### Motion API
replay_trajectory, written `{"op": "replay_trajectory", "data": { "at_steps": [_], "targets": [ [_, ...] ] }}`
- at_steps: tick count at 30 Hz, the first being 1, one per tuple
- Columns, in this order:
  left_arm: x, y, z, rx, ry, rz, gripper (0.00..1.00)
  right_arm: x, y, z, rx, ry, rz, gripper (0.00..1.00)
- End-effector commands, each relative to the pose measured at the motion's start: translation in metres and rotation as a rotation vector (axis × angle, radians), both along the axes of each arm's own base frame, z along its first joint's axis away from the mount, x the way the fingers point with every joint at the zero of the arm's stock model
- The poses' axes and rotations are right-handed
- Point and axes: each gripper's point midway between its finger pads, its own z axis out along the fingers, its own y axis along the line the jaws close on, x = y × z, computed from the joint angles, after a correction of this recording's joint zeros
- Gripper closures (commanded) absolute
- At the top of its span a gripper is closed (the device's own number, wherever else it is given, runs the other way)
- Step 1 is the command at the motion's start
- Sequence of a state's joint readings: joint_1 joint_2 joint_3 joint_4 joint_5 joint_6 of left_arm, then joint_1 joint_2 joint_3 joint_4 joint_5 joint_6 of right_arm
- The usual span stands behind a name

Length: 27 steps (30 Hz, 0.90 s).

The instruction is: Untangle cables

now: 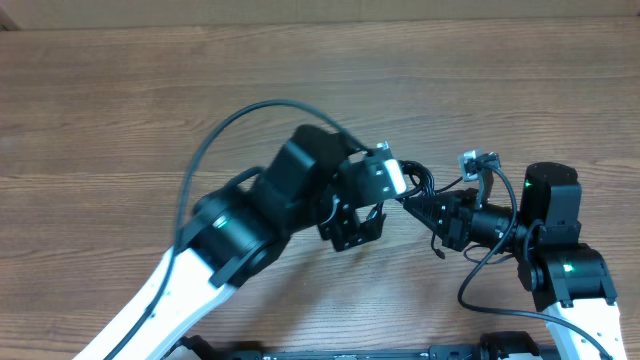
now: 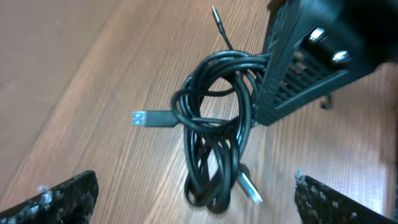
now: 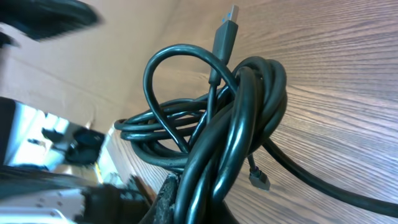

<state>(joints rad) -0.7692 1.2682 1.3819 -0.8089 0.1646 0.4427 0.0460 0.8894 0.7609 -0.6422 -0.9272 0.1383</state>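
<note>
In the overhead view, left of centre, the left gripper hung with its fingers spread wide and nothing between them, just beside the cables. These sat at mid-frame as one bunched coil of black loops, held up at the top, its lower end well above the table. In the left wrist view a silver-tipped USB plug stuck out of the coil's left side, and a second plug lay at its lower right. Further right, the right gripper seemed clenched on the top of the coil; its own camera cut the fingers off, so we read this only from the strands running into them. We judged the step in hand to be drawing one free end out. To do it well, we thought the left gripper should close on the cord just behind the USB plug, not on the loops, and pull leftward slowly while the right held firm, easing off if a loop tightened.
</note>
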Motion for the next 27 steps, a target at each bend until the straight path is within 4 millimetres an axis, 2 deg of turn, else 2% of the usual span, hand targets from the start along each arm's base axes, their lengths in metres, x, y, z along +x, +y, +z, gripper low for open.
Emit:
{"op": "replay_trajectory", "data": {
  "at_steps": [1, 4, 8, 11, 14, 20, 27],
  "targets": [
    [-0.024, 0.018, 0.044, -0.135, -0.007, 0.045, 0.00, -0.006, 0.001, 0.005, -0.078, -0.174, 0.101, 0.96],
    [-0.041, 0.035, 0.054, -0.152, -0.009, 0.051, 0.00, -0.034, 0.015, 0.015, -0.032, -0.331, 0.303, 0.96],
    [-0.050, 0.043, 0.038, -0.118, 0.087, 0.091, 0.00, -0.065, 0.027, 0.047, 0.137, -0.559, 0.505, 0.96],
    [-0.050, 0.043, 0.038, -0.158, 0.147, 0.146, 0.01, -0.074, 0.028, 0.056, 0.190, -0.606, 0.546, 0.96],
    [-0.054, 0.046, 0.041, -0.210, 0.213, 0.207, 0.00, -0.083, 0.028, 0.068, 0.244, -0.728, 0.603, 0.96],
    [-0.057, 0.054, 0.037, -0.231, 0.292, 0.248, 0.00, -0.079, 0.029, 0.077, 0.224, -0.869, 0.631, 0.96],
    [-0.066, 0.039, 0.037, -0.269, 0.383, 0.146, 0.00, -0.076, 0.029, 0.082, 0.203, -0.950, 0.642, 0.96]
  ]
}}
